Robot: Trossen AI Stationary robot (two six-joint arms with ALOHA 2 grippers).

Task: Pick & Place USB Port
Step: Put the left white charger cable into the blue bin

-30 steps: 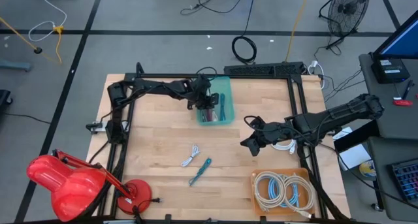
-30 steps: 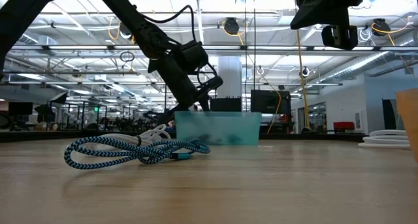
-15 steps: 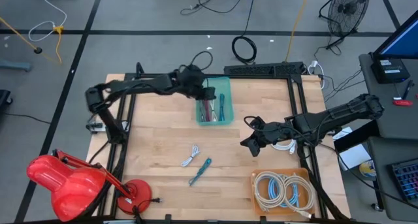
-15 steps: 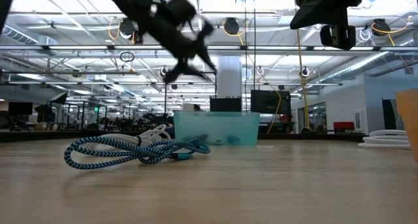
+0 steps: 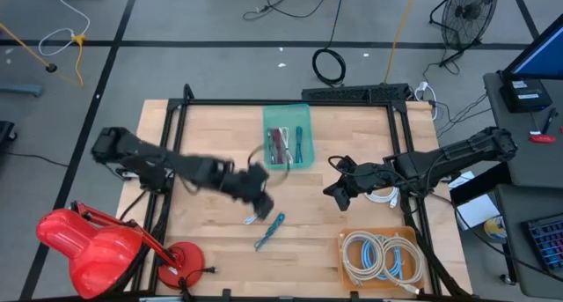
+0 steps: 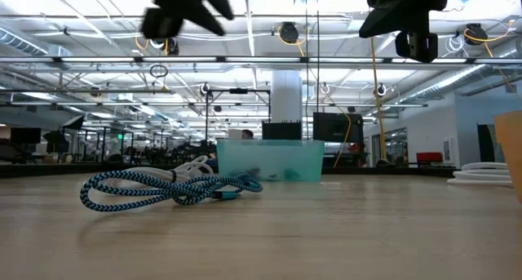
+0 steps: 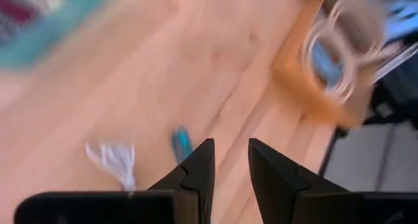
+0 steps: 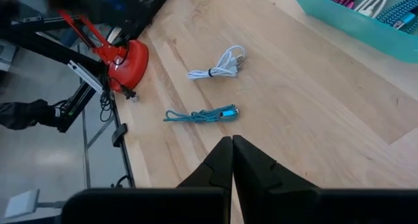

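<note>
Left claw empty over the loose cables; right claw pressed together and parked.

From my remote seat, I see the left gripper (image 5: 256,182) above the middle of the table (image 5: 211,143), just beside the white cable (image 5: 257,210), with the teal braided cable (image 5: 269,231) a little past it. In the left wrist view its fingers (image 7: 196,172) stand a narrow gap apart with bare wood showing between them; nothing is pinched and nothing touched. The low view shows that claw high off the table. The right gripper (image 5: 334,194) hovers at the table's right side, fingers (image 8: 222,160) pressed together on nothing. The teal bin (image 5: 288,147) at the far edge holds several cables; the wooden tray (image 5: 384,259) at the near right holds coiled ones.
</note>
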